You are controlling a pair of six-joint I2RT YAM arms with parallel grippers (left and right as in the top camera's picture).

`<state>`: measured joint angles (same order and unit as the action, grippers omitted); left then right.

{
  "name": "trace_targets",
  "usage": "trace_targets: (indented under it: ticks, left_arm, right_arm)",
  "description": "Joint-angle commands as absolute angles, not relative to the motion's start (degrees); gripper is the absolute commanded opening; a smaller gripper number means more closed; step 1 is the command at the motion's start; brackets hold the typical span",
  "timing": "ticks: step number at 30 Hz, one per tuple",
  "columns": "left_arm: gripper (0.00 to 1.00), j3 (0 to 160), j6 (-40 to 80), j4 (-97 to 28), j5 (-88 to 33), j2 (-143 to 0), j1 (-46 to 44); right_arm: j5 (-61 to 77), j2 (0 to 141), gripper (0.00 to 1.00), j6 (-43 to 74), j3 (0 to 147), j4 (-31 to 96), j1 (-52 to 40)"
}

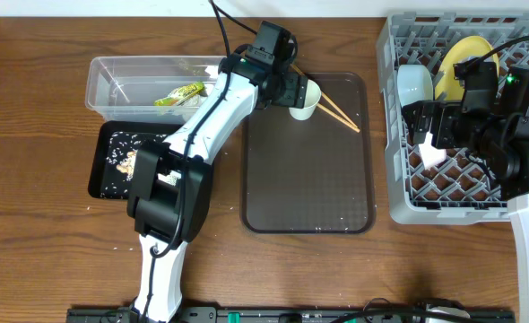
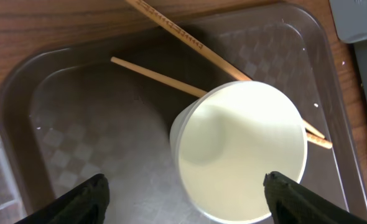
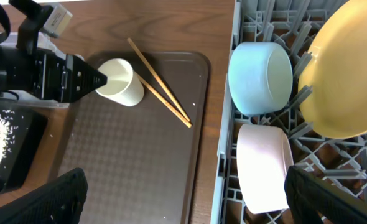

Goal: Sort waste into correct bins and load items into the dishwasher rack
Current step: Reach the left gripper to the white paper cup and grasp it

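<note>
The white cup (image 1: 304,100) stands on the brown serving tray (image 1: 309,179), touching the chopsticks (image 1: 338,112). My left gripper (image 1: 291,90) is open beside the cup; in the left wrist view the cup (image 2: 242,152) sits between the spread fingers (image 2: 185,186), over the chopsticks (image 2: 171,37). The grey rack (image 1: 399,193) holds the yellow plate (image 1: 466,61), light blue bowl (image 1: 414,82) and pale pink bowl (image 1: 432,151). My right gripper (image 1: 423,126) is open and empty over the rack's left edge (image 3: 183,193). The green wrapper (image 1: 179,94) lies in the clear tub (image 1: 112,72). Rice scraps (image 1: 128,163) lie in the black tray (image 1: 103,179).
The rack's left wall (image 3: 224,143) stands close to the brown tray's right edge (image 3: 199,124). The left arm stretches across the tub and black tray. Cables hang behind the brown tray at the table's back edge.
</note>
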<state>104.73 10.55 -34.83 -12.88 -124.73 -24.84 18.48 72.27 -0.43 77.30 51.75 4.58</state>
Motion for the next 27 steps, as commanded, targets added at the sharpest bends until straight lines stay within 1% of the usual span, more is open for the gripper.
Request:
trace_targets:
  ticks: [1,4,7,11,12,14,16,18,21,23,27]
  left_arm:
    - [0.76,106.0,11.2,-34.1,-12.0,-126.5,-25.4]
    - [0.61,106.0,11.7,-33.9,-12.2,-127.5,-25.7]
    - [0.55,106.0,11.7,-34.2,-12.2,-128.6,-26.3]
    - [0.43,106.0,11.7,-34.6,-12.2,-128.9,-26.9]
    - [0.38,106.0,11.7,-34.6,-12.2,-128.9,-27.0]
    - [0.26,106.0,11.7,-34.6,-12.2,-128.8,-26.9]
    - [0.19,106.0,11.7,-35.8,-12.2,-128.5,-26.8]
    - [0.08,106.0,11.7,-37.5,-12.2,-127.7,-26.5]
    - [0.05,106.0,11.7,-40.9,-13.1,-125.6,-25.5]
    - [0.06,106.0,11.9,-44.2,-15.0,-123.5,-24.3]
    - [0.06,106.0,11.7,-50.7,-24.6,-118.8,-20.9]
  right_arm:
    - [19.1,72.0,0.99,0.2,77.5,52.4,4.3]
    - [19.1,72.0,0.99,0.2,77.5,52.6,4.3]
    - [19.1,72.0,0.98,0.2,77.5,52.7,4.3]
    - [19.1,72.0,0.98,0.2,77.5,52.7,4.3]
    - [19.1,72.0,0.98,0.2,77.5,52.7,4.3]
    - [19.1,72.0,0.95,0.2,77.5,52.7,4.3]
    - [19.1,72.0,0.92,0.5,77.5,52.7,4.3]
    - [19.1,72.4,0.92,1.7,77.5,52.7,4.3]
    - [20.4,73.7,0.90,3.3,77.5,52.5,4.3]
    - [23.9,75.1,0.90,3.2,77.4,52.2,4.0]
    - [32.8,78.4,0.90,2.7,76.6,49.5,2.4]
